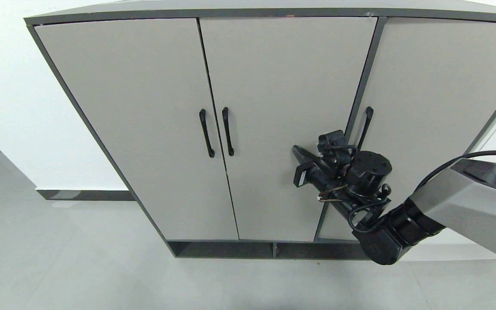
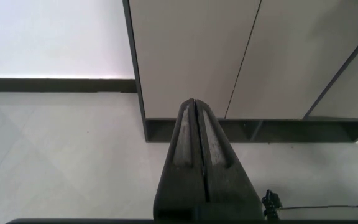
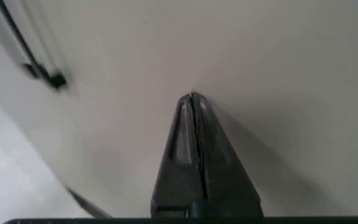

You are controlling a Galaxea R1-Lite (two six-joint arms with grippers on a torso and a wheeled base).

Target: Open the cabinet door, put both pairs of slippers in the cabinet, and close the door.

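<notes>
Right hand (image 1: 297, 150) has its two fingers pressed together with nothing between them, tips aimed at the middle door (image 1: 286, 107) of the cabinet (image 1: 248, 10). It sits at the right side of that door, about halfway up and just beside the dark post that parts it from the right door (image 1: 441, 99). In the right wrist view the joined tips (image 3: 192, 99) lie against the pale panel or just short of it; I cannot tell which.

Left hand (image 2: 194, 104) also has its fingers together and empty. It hangs low above the floor (image 2: 55, 155), pointing toward the cabinet's bottom left corner.

Three doors make up the front, counting the left door (image 1: 127, 120), and all three lie shut and flush. Each carries one slim black upright handle, so three in all. The left door's handle (image 1: 206, 133) and the middle door's handle (image 1: 227, 131) stand as a pair on either side of their shared seam. The right door's handle (image 1: 366, 125) is near its left edge, just above the right hand.

Under the doors runs a dark recessed base (image 1: 269, 249), split by a divider into two open slots.

Glossy light grey tiles cover the floor on which the cabinet stands, and its back is to a white wall (image 1: 7, 86) with a dark skirting board (image 1: 84, 195) along the foot.
</notes>
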